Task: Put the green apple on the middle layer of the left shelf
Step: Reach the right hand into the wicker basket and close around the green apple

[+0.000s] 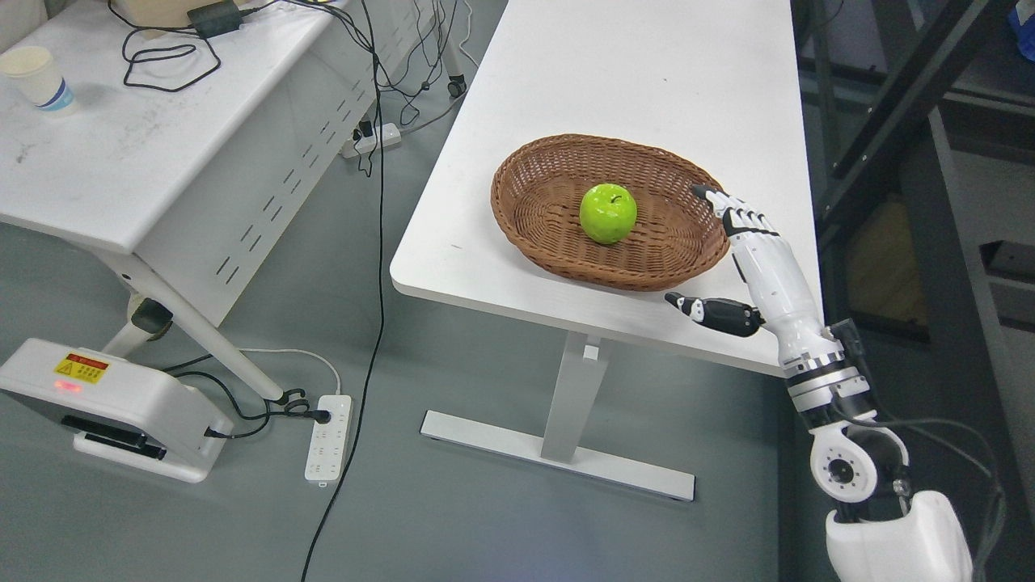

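One hand is in play, but sweep from the far left first: a paper cup [36,77] sits on a second white table [121,153], with loose black cables [166,56] beside it, all well away from the action. Down on the floor near left, a white device with a yellow warning label [113,408] is plugged into a power strip [327,436], probably parked there just to stay clear of the working area.

Moving right, the white work table [631,65] carries a woven wicker basket [610,210] close to its near edge, within easy reach I'd say. And the green apple [607,213] sits in the middle of that basket, stem up, untouched, cradled by the shallow bowl so it cannot roll off.

Right again: the right hand [748,259] hangs just beside the basket's right rim, fingers extended and close together, thumb splayed out below toward the table's near edge, holding nothing. That spread looks like a pre-grasp shape, wide enough to go around the fruit. It is near the apple but not touching.

Far right, dark shelving [906,105] stands behind the table. No left hand shows. The pick is not yet made.
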You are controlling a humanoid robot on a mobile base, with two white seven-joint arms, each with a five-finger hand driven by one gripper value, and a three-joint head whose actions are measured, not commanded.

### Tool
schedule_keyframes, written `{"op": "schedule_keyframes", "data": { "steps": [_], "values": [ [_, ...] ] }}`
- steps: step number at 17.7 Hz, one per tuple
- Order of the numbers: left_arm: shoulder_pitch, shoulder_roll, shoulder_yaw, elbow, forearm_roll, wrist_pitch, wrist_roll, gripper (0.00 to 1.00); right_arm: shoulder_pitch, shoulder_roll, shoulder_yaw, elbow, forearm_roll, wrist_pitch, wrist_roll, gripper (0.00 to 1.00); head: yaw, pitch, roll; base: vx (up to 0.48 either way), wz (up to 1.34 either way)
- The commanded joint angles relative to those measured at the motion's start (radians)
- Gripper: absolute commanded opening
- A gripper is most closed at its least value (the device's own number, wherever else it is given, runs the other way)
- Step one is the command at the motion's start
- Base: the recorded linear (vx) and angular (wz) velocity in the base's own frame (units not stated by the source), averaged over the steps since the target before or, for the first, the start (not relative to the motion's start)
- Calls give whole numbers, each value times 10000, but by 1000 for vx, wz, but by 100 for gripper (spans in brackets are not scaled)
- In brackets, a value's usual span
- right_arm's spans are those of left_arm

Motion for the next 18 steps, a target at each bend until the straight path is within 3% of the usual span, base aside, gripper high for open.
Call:
{"op": "schedule_keyframes", "data": {
  "steps": [1, 7, 12, 18],
  "values": [
    [0, 175, 0, -1, 0, -4, 5, 100, -655, -475, 1025, 598, 66, 185, 622, 100, 0, 0, 0, 165, 160],
    [0, 175, 0, -1, 0, -4, 5, 100, -1728, -475, 1806, 2100, 220, 631, 729, 100, 0, 0, 0, 155, 74],
    [0, 175, 0, -1, 0, -4, 5, 100, -1699, -551, 2895, 2700, 1278, 463, 1481, 100, 0, 0, 0, 120, -8],
    [0, 175, 0, -1, 0, -4, 5, 100, -2020, -567, 3005, 3222, 1401, 401, 1527, 100, 0, 0, 0, 80, -3]
  ]
}}
